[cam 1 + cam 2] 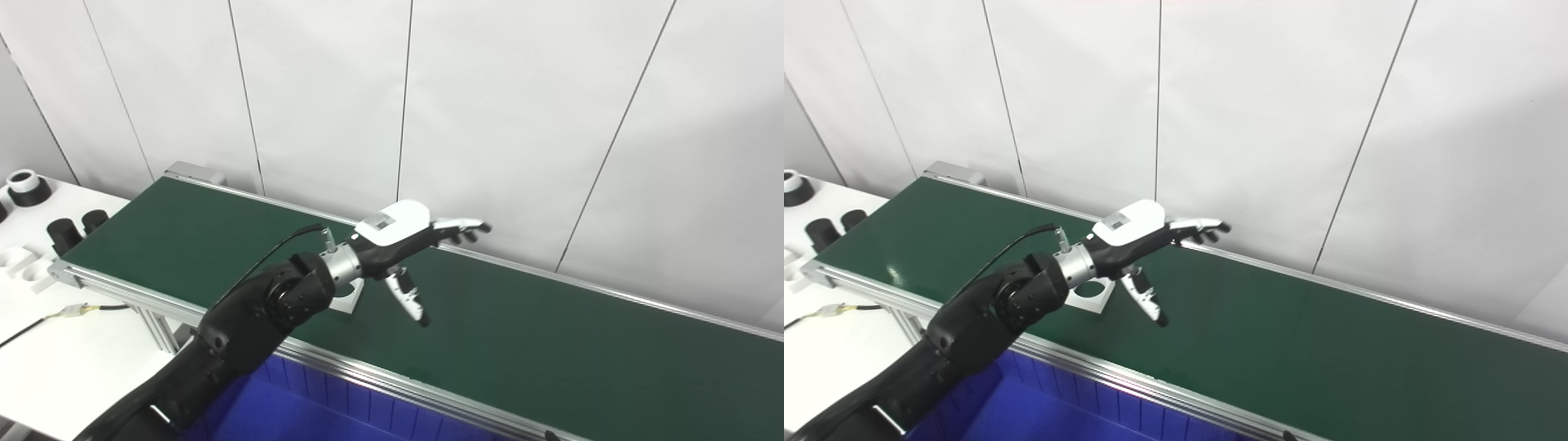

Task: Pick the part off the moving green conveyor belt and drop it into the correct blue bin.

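Observation:
A flat white square part with a round hole lies on the green conveyor belt, partly hidden by my left wrist. My left hand hovers over the belt just right of the part, open, fingers stretched toward the far rail and thumb pointing down, holding nothing. The part shows below the wrist in the left eye view too. A blue bin sits below the belt's near rail. My right hand is out of sight.
A white table at left carries black cylinders, a black-and-white ring and white blocks. A cable with a connector lies on it. White wall panels stand behind the belt.

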Robot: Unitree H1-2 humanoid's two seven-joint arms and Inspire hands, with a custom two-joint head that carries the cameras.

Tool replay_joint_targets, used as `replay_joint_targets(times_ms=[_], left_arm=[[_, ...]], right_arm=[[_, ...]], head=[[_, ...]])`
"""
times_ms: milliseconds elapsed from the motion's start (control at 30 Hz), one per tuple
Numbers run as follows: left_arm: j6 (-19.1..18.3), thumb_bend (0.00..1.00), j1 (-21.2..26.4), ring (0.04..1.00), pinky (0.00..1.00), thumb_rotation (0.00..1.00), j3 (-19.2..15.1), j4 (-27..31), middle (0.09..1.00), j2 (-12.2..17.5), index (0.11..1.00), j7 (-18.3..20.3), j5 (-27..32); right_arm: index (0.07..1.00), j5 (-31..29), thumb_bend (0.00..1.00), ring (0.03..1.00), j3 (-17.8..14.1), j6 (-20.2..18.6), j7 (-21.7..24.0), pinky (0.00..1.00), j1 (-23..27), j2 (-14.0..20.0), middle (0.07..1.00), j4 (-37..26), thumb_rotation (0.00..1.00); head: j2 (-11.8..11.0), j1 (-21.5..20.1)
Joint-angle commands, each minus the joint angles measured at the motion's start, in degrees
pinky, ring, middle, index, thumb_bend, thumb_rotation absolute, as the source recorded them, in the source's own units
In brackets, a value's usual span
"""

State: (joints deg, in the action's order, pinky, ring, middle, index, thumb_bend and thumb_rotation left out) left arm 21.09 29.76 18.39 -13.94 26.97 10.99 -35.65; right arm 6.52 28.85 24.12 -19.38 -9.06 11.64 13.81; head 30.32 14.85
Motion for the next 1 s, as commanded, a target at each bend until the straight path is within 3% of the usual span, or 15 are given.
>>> replay_joint_targets(times_ms=[0,167,500,767,967], left_arm=[[1.3,1.0,4.6,0.764,0.65,0.07,0.2,-0.1,0.825,2.0,0.911,0.1,-2.3],[2.2,1.0,6.5,0.772,0.7,0.09,2.4,-3.9,0.819,3.1,0.883,0.9,-6.1],[-1.8,1.0,8.5,0.795,0.78,0.16,5.6,-9.9,0.819,2.1,0.863,-0.8,-14.4],[-4.3,1.0,8.7,0.856,0.87,0.21,6.5,-11.7,0.856,0.5,0.874,-2.3,-17.1],[-5.7,1.0,9.1,0.863,0.87,0.21,7.1,-13.0,0.866,-0.6,0.884,-2.0,-17.8]], right_arm=[[0.956,0.4,0.92,0.939,-0.1,2.8,0.0,0.91,0.2,-0.3,0.973,-2.1,1.0],[0.957,0.5,0.92,0.934,0.1,2.8,0.1,0.9,0.1,-0.2,0.973,-2.3,1.0],[0.956,1.3,0.91,0.928,0.7,2.8,-0.4,0.88,0.0,-0.3,0.969,-2.5,1.0],[0.952,1.8,0.9,0.928,1.4,2.8,-1.1,0.87,0.4,-0.3,0.97,-2.3,1.0],[0.951,2.2,0.89,0.931,1.9,2.8,-1.5,0.87,0.4,-0.4,0.969,-2.6,1.0]], head=[[0.1,-0.1],[0.1,-0.1],[0.2,-0.9],[0.3,-1.5],[0.3,-1.8]])
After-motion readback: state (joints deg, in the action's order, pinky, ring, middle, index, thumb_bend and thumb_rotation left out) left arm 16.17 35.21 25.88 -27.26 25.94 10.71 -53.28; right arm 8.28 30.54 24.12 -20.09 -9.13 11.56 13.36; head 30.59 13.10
